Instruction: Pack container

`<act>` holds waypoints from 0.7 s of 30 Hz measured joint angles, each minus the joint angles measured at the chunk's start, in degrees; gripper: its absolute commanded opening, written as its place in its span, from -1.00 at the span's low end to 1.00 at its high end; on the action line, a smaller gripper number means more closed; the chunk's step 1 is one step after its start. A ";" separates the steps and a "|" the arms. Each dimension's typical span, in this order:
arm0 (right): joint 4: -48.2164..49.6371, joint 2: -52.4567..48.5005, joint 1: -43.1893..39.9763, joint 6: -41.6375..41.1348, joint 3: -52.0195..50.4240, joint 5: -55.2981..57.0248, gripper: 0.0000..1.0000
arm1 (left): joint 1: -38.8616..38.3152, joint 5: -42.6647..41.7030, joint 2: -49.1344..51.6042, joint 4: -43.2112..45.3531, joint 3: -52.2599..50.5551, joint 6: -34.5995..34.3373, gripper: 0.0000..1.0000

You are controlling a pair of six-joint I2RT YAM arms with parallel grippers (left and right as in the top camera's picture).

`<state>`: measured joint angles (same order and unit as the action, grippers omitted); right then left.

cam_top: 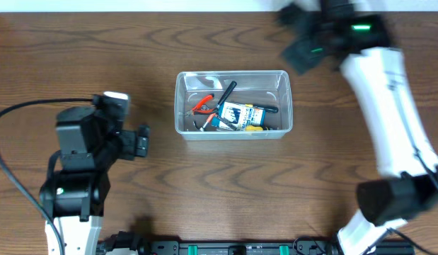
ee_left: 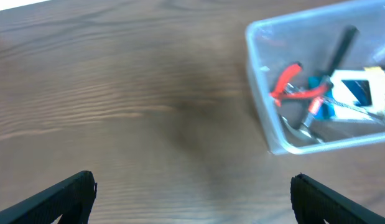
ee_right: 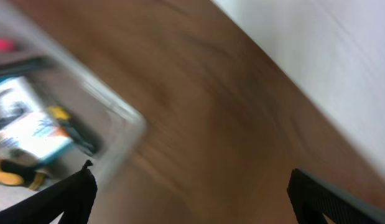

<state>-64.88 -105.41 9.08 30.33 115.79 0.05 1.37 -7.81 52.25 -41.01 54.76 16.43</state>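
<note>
The clear plastic container [cam_top: 233,129] stands at the table's middle. It holds red-handled pliers [cam_top: 202,105], a black-handled tool [cam_top: 226,92], a small blue-and-white box [cam_top: 238,113] and a yellow piece [cam_top: 254,129]. My left gripper [cam_top: 139,141] is open and empty, left of the container; its view shows bare wood between the fingers [ee_left: 192,190] and the container [ee_left: 262,74] at upper right. My right gripper [cam_top: 300,51] is open and empty, above the table past the container's far right corner; its blurred view [ee_right: 189,186] shows the container's corner [ee_right: 127,115] at left.
The wood table [cam_top: 77,49] runs to a pale far edge [ee_right: 316,37]. The left arm's black cable [cam_top: 13,113] loops over the table's left side. The right arm's white link [cam_top: 388,106] crosses the right side.
</note>
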 measured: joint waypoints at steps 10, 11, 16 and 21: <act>-10.01 7.74 -20.65 -18.84 -4.26 2.49 0.99 | -8.11 -0.33 -1.81 -1.44 0.00 1.86 0.96; -10.01 10.73 -21.09 -19.85 -6.64 2.49 0.98 | -9.25 0.57 -2.93 -1.55 0.00 1.86 0.96; -7.54 28.02 -19.61 -22.60 -21.44 2.08 0.98 | -13.99 4.24 -8.85 -1.73 -0.63 1.07 0.96; -7.23 46.97 -14.88 -24.57 -38.99 1.79 0.99 | -17.99 9.22 -18.40 -1.81 -5.20 -2.43 0.96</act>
<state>-72.12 -58.43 -5.80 5.76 76.79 1.85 -16.62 1.41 33.85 -42.83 49.56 14.00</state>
